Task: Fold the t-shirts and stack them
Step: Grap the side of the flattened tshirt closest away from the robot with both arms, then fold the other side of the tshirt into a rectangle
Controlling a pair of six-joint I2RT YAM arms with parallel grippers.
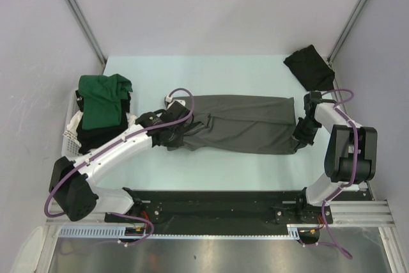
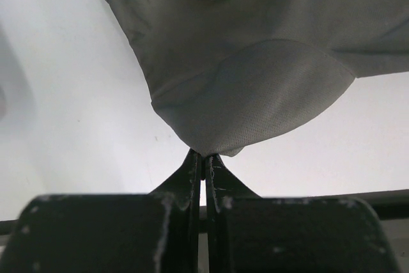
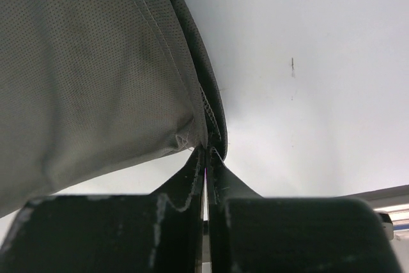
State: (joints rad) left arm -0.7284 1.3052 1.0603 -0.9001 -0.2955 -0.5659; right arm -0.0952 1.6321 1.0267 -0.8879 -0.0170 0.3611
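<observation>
Left claw (image 2: 204,160): clenched. The two fingers meet with no visible gap and pinch a rounded fold of the charcoal grey t-shirt (image 1: 246,126) at their tips. In the left wrist view the cloth fans out from the pinch point, away from the claw, with a stitched hem showing at the far edge of that view.

Right claw (image 3: 206,153): clenched. The fingers are closed on a hemmed corner of the same t-shirt. The cloth rises from the tips and spreads to the left of the claw. To its right only bare tabletop (image 1: 211,171) is seen.

Charcoal grey t-shirt: spread lengthwise between the two claws, one end held by each. In the top view it lies on the tabletop as a long, loosely creased band. Whether the held ends are lifted clear of the tabletop cannot be determined.

Black t-shirt (image 1: 310,65): folded into a flat square on the tabletop beyond the right claw, on the side away from the arm bases, apart from the grey cloth.

Dark green t-shirt (image 1: 102,97): heaped on top of the white basket (image 1: 70,133), to the left of the left claw and apart from it.
</observation>
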